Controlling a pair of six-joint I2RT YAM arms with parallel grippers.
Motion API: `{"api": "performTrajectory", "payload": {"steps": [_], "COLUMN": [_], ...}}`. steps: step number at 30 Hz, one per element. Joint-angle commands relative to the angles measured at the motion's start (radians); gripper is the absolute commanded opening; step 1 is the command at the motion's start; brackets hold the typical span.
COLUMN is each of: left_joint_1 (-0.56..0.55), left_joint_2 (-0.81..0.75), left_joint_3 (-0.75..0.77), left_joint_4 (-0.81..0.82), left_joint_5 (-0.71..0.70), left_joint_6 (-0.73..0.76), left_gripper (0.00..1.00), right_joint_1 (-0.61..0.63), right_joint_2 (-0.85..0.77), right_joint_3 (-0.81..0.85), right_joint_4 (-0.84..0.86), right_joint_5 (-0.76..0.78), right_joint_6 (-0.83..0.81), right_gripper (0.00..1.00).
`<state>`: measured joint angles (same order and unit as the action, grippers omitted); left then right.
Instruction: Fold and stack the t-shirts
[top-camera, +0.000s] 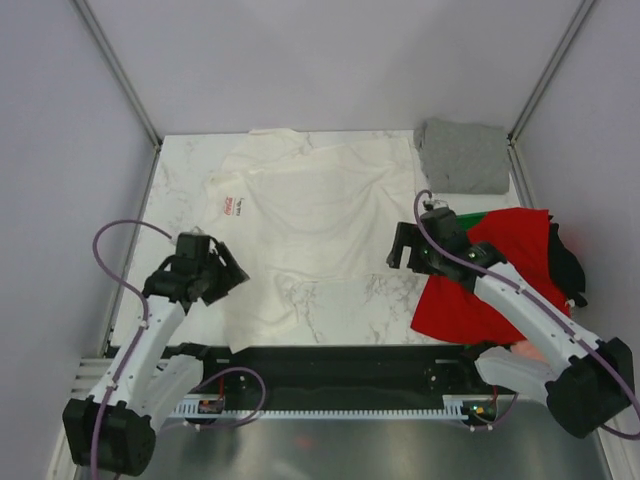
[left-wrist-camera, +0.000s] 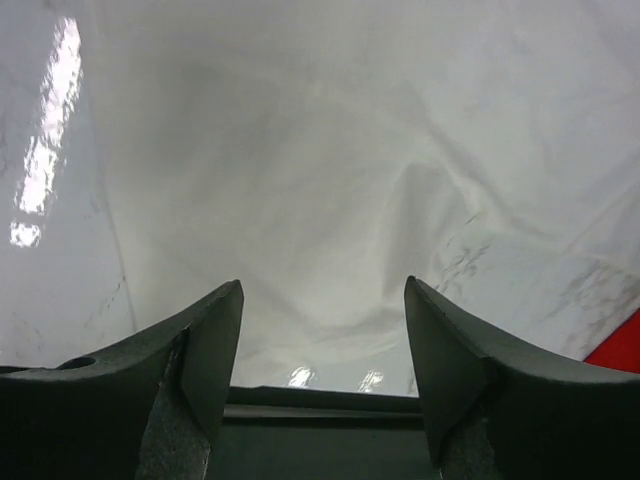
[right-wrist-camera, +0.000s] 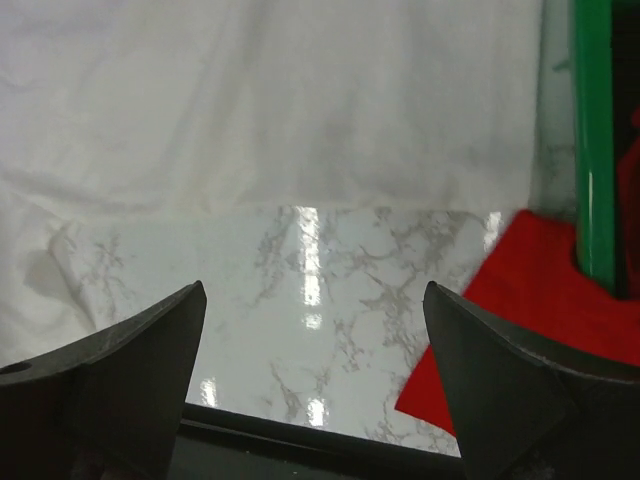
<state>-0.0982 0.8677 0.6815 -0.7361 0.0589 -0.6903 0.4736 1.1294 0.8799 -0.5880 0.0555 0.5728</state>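
A large white t-shirt (top-camera: 300, 215) lies spread on the marble table, a small red logo (top-camera: 231, 205) at its left. My left gripper (top-camera: 228, 272) is open and empty over the shirt's near-left part, which fills the left wrist view (left-wrist-camera: 320, 150). My right gripper (top-camera: 402, 245) is open and empty over bare marble beside the shirt's right edge (right-wrist-camera: 270, 100). A red t-shirt (top-camera: 470, 295) lies at the right under my right arm and shows in the right wrist view (right-wrist-camera: 520, 290). A grey folded t-shirt (top-camera: 462, 155) lies at the far right corner. A black shirt (top-camera: 567, 262) lies at the right edge.
A green plastic crate shows as a rim (right-wrist-camera: 595, 140) beside the red shirt, and as a sliver in the top view (top-camera: 480, 217). Grey walls with metal rails (top-camera: 120, 70) close the table in. A black rail (top-camera: 330, 365) runs along the near edge.
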Motion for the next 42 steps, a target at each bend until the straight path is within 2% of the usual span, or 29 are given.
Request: {"api": "performTrajectory", "payload": {"steps": [1, 3, 5, 7, 8, 9, 13, 15, 20, 25, 27, 31, 32, 35, 39, 42], "left_joint_1": [-0.196, -0.361, -0.444, -0.575, -0.627, -0.711, -0.784, -0.805, -0.801, -0.769, -0.743, -0.718, -0.713, -0.695, -0.632, -0.511], "left_joint_2": [-0.041, 0.032, 0.088, 0.097, 0.09, 0.083, 0.207, 0.244, 0.185, 0.174, 0.168, 0.148, 0.146, 0.143, 0.073, -0.01], "left_joint_3": [-0.057, -0.056, -0.06, -0.074, -0.076, -0.076, -0.056, -0.066, -0.191, -0.186, -0.188, -0.197, -0.195, -0.162, -0.116, -0.097], "left_joint_4": [-0.071, -0.12, -0.201, -0.239, -0.256, -0.27, -0.301, -0.284, -0.162, -0.175, -0.168, -0.115, -0.093, -0.085, -0.112, -0.106], "left_joint_5": [-0.135, -0.253, -0.315, -0.338, -0.367, -0.375, -0.383, -0.369, -0.412, -0.465, -0.478, -0.507, -0.519, -0.553, -0.585, -0.555], "left_joint_6": [-0.207, -0.332, -0.459, -0.529, -0.64, -0.688, -0.761, -0.807, -0.851, -0.858, -0.848, -0.813, -0.786, -0.727, -0.655, -0.542], "left_gripper": [0.73, 0.73, 0.73, 0.7, 0.69, 0.69, 0.69, 0.73, 0.77, 0.72, 0.65, 0.31, 0.19, 0.02, 0.02, 0.02], "right_joint_1": [-0.001, 0.0, 0.0, 0.002, 0.0, 0.002, 0.002, 0.002, 0.002, 0.002, 0.002, 0.0, 0.002, 0.002, -0.001, -0.022], "right_joint_2": [-0.132, -0.169, -0.165, -0.158, -0.161, -0.167, -0.149, -0.111, -0.071, -0.05, -0.031, 0.036, 0.05, 0.113, 0.188, 0.23], "right_joint_3": [-0.117, -0.17, -0.177, -0.168, -0.168, -0.17, -0.19, -0.194, -0.19, -0.194, -0.194, -0.203, -0.202, -0.194, -0.17, -0.171], "right_joint_4": [-0.018, -0.033, -0.067, -0.102, -0.108, -0.113, -0.098, -0.069, 0.004, 0.054, 0.062, 0.096, 0.105, 0.146, 0.157, 0.162], "right_joint_5": [0.125, 0.152, 0.158, 0.158, 0.161, 0.165, 0.169, 0.123, 0.073, 0.058, 0.058, 0.063, 0.07, 0.086, 0.205, 0.292], "right_joint_6": [0.137, 0.163, 0.18, 0.19, 0.19, 0.193, 0.203, 0.173, 0.141, 0.118, 0.116, 0.114, 0.113, 0.114, 0.137, 0.168], "right_gripper": [0.98, 0.98, 0.98, 0.98, 0.98, 0.98, 0.98, 0.98, 0.98, 0.98, 0.98, 0.98, 0.98, 0.92, 0.85, 0.81]}}
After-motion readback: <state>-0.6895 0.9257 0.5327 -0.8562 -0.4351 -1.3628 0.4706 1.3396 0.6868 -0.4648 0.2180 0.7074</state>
